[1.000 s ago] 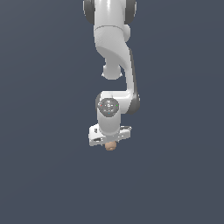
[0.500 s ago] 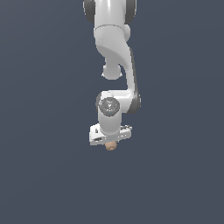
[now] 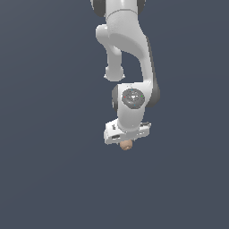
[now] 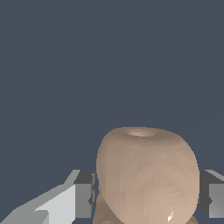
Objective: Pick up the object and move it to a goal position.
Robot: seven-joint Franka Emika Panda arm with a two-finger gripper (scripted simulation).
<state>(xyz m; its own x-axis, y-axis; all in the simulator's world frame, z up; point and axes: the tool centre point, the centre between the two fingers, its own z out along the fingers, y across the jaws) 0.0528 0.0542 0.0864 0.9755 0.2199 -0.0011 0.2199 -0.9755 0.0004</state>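
The object is a small tan-brown rounded lump poking out just under the white gripper, low in the middle of the exterior view. In the wrist view the object fills the space between the two grey fingers, which press against its two sides. The gripper is shut on the object. The fingertips are hidden behind the hand in the exterior view, and the object's lower part runs out of the wrist view.
The white arm comes down from the top of the exterior view to the gripper. Everything around is a plain dark grey-blue ground.
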